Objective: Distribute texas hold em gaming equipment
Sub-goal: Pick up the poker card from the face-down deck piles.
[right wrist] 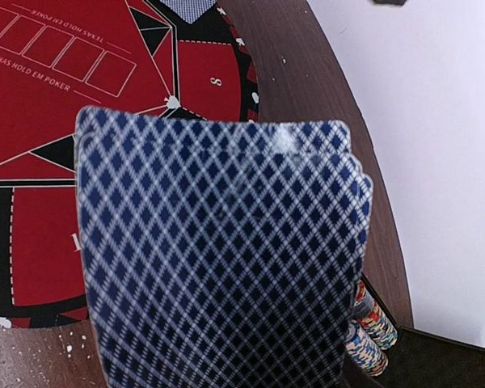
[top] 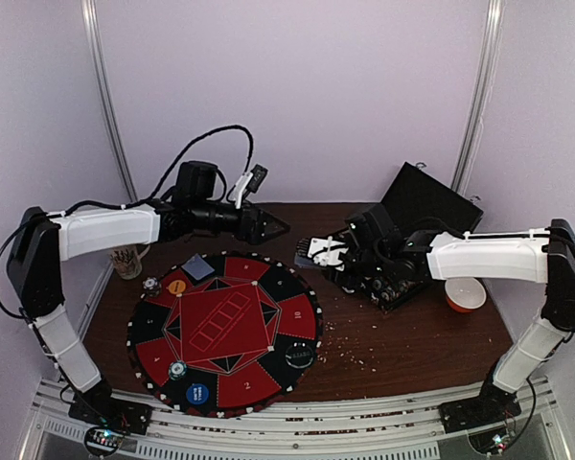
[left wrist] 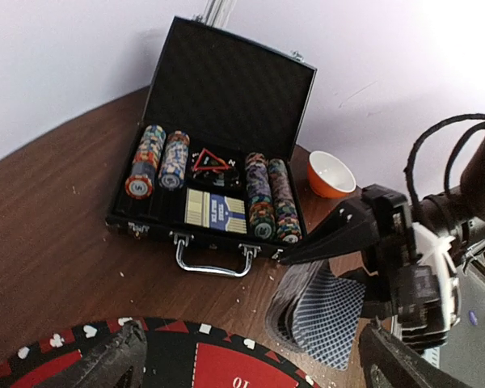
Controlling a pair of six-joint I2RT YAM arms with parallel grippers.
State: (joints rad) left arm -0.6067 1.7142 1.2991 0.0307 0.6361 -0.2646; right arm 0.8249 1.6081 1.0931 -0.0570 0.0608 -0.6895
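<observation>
1. Now the left jaws are being held wide open, empty, over the far edge of the mat [top: 220,331].
2. A fanned deck of cards [right wrist: 218,259] is being clamped in the right jaws, between mat and case [left wrist: 226,81].
3. Chips [left wrist: 263,194] are being stored in the case.

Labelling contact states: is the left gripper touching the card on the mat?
Apart. Top view: the left gripper hangs past the far edge of the mat, with a plain gap between it and the card.
</observation>
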